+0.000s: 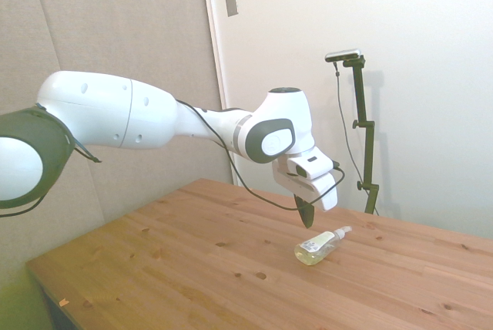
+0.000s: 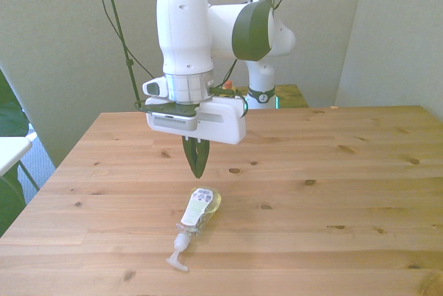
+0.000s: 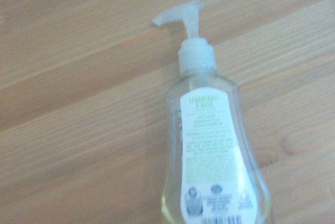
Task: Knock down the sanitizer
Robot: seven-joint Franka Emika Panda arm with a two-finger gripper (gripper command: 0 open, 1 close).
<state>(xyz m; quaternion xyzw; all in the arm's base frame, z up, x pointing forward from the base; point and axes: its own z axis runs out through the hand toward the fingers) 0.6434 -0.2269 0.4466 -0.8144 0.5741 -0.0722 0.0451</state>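
Wooden table (image 1: 192, 268), grey panels (image 1: 115, 21), white wall (image 1: 416, 21)

White Franka arm (image 1: 146, 118) extended horizontally, wrist bent downward; gripper (image 2: 197, 164) pointing vertically at the surface, its dark fingers (image 1: 306, 213) pressed together at the tips.

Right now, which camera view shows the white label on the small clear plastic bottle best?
The wrist view: the white label is large, its print visible though soft. In the front view the label is small, on the bottle lying flat. The side view shows only a pale patch.
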